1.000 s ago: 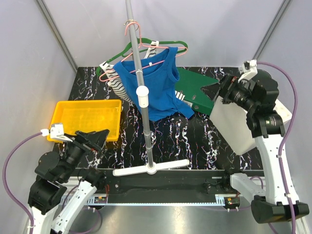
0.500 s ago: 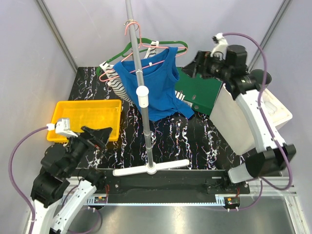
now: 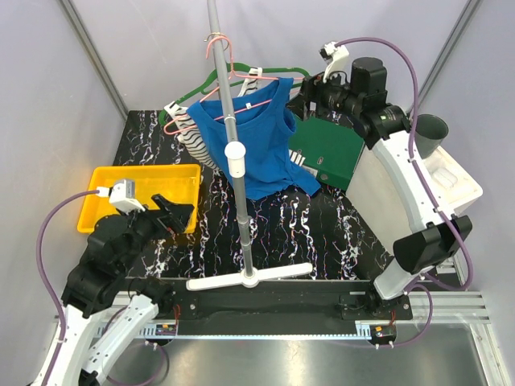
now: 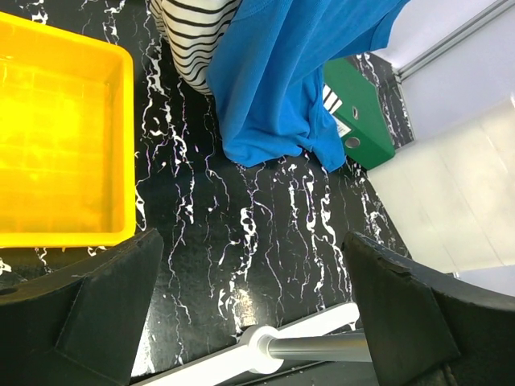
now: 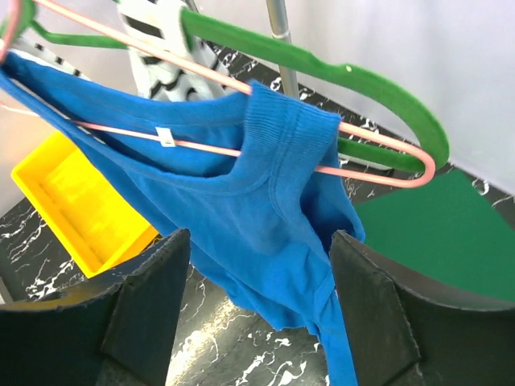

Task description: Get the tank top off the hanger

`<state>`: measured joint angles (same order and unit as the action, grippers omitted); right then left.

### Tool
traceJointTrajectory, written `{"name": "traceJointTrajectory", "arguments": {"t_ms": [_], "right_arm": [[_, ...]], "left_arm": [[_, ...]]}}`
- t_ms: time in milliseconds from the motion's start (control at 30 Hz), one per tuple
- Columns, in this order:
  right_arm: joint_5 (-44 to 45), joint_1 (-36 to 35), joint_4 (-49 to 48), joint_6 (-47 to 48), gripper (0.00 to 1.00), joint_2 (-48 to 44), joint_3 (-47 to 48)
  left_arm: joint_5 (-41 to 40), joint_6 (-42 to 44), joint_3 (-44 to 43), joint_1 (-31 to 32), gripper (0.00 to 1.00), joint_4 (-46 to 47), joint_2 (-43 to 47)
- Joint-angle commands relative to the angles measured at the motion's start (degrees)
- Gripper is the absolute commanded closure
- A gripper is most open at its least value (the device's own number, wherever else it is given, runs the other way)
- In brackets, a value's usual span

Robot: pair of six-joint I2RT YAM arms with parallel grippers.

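A blue tank top [image 3: 251,145] hangs on a pink hanger [image 3: 228,76] from the grey pole of a rack [image 3: 233,153]; it also shows in the left wrist view [image 4: 278,72] and the right wrist view [image 5: 233,217]. The pink hanger [image 5: 378,170] passes through its shoulder straps. My right gripper [image 3: 302,103] is open, raised beside the top's right shoulder, not touching it; in its own view [image 5: 261,314] the jaws stand wide apart. My left gripper [image 3: 181,213] is open and empty, raised near the tray; in its view [image 4: 253,322] the jaws stand apart.
A striped garment [image 3: 191,137] hangs on a green hanger [image 3: 282,76] behind the blue top. A yellow tray [image 3: 105,181] lies at the left. A green binder [image 3: 326,153] and a white box [image 3: 394,205] stand at the right. The rack's white foot [image 3: 249,277] lies near the front.
My right arm has swung up and left, from beside the white box to the tank top's right shoulder. My left gripper has shifted a little right and forward.
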<state>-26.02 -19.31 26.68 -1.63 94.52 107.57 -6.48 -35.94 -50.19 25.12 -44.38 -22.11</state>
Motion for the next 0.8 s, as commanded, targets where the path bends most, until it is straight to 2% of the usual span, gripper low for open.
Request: {"name": "traceJointTrajectory", "arguments": {"t_ms": [0,133,267,333,600,767], "right_arm": [[-1.9,-0.4,-1.0,2.3,0.24,-3.4,3.3],[-8.8,-0.9,-1.5,0.2,0.32,0.0,8.0],[-12.7,-2.1,-2.2,3.4,0.35,3.4,11.7],[-14.3,-2.0,-2.1,4.4,0.36,5.1,14.2],[-18.4,-2.1,-2.0,6.0,0.36,12.5,22.0],[-17.4,-2.4,-1.8,6.6,0.33,15.3,24.8]], "left_arm": [[-0.3,1.9,-3.4,0.3,0.01,3.3,-2.2],[0.4,1.1,-4.5,0.3,0.01,3.9,-2.9],[-0.8,-0.3,-4.4,0.3,0.01,4.7,-3.1],[1.1,-0.9,-4.7,0.3,0.01,5.3,-4.1],[4.2,-2.6,-5.7,0.3,0.01,5.7,-4.8],[4.2,-3.3,-4.7,0.3,0.01,6.1,-2.7]]}}
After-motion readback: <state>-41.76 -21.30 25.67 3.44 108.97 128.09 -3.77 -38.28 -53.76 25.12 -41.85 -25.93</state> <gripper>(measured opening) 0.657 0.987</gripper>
